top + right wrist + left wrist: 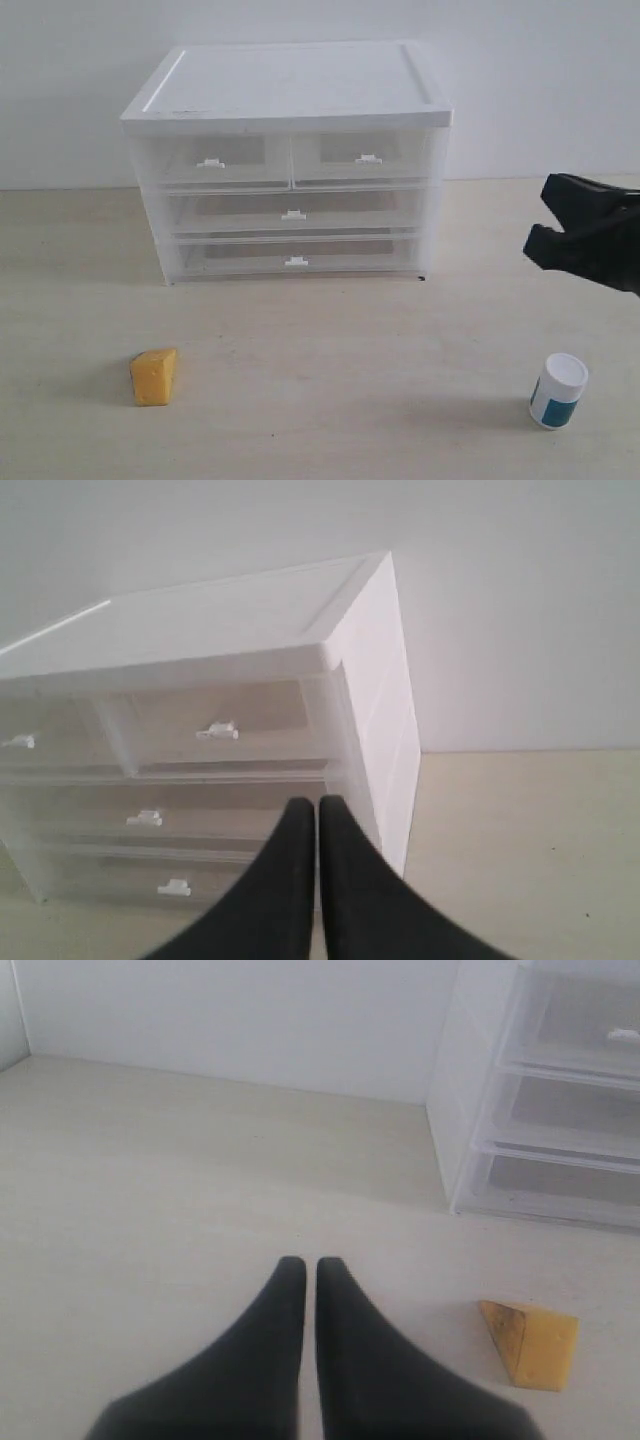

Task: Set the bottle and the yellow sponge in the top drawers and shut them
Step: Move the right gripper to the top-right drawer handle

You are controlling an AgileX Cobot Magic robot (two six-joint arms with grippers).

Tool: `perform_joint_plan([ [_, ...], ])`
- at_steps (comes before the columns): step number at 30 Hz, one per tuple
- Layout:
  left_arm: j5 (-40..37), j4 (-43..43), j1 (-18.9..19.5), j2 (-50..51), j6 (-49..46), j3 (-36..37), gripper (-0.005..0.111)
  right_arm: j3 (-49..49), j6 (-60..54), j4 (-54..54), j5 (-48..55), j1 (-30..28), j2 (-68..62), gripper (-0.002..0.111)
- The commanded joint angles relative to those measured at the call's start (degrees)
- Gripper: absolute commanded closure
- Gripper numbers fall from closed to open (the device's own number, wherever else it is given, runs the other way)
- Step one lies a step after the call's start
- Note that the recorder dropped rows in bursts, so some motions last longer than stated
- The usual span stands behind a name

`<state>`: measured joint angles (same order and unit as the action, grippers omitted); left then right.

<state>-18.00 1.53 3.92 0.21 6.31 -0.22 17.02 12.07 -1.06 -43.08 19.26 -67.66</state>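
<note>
Only the exterior view shows the bottle (558,391): it stands upright on the table (330,400), cap up and long axis vertical, at the front right, below my right gripper (305,802) and well apart from the cabinet (290,90). The sponge (154,376) lies at the front left. The exterior view shows it as a blunt block, while my left wrist view shows its wedge shape, tapering to a thin edge on the side nearer my left gripper (303,1262). That gripper is missing from the exterior view. Both wrist views show my fingers pressed almost together with only a thin slit between them, gripping nothing. The right one hangs in the air facing the cabinet's right corner. The two top drawers (215,160) sit pushed in, side by side.
</note>
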Motion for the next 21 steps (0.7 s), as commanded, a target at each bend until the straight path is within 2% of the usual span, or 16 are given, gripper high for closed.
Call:
perform_joint_plan([
  [1, 0.4, -0.1, 0.1, -0.2, 0.1, 0.2, 0.103, 0.3, -11.4, 15.7, -7.5, 8.8, -5.2, 0.108],
  [3, 0.4, -0.1, 0.1, -0.2, 0.1, 0.2, 0.103, 0.3, -15.1, 22.6, -14.6, 15.9, -9.0, 0.108],
  [8, 0.4, -0.1, 0.1, -0.2, 0.1, 0.2, 0.103, 0.3, -16.7, 33.4, -26.9, 24.5, -16.5, 0.108],
  [10, 0.4, -0.1, 0.1, -0.2, 0.1, 0.2, 0.103, 0.5, -16.2, 33.6, -26.9, 27.1, -19.5, 0.108],
  [15, 0.4, -0.1, 0.1, -0.2, 0.1, 0.2, 0.103, 5.7, -16.7, 33.9, -26.9, 29.9, -26.7, 0.108],
  [21, 0.4, -0.1, 0.1, -0.2, 0.1, 0.2, 0.103, 13.2, -17.4, 33.9, -26.9, 29.9, -33.2, 0.108],
])
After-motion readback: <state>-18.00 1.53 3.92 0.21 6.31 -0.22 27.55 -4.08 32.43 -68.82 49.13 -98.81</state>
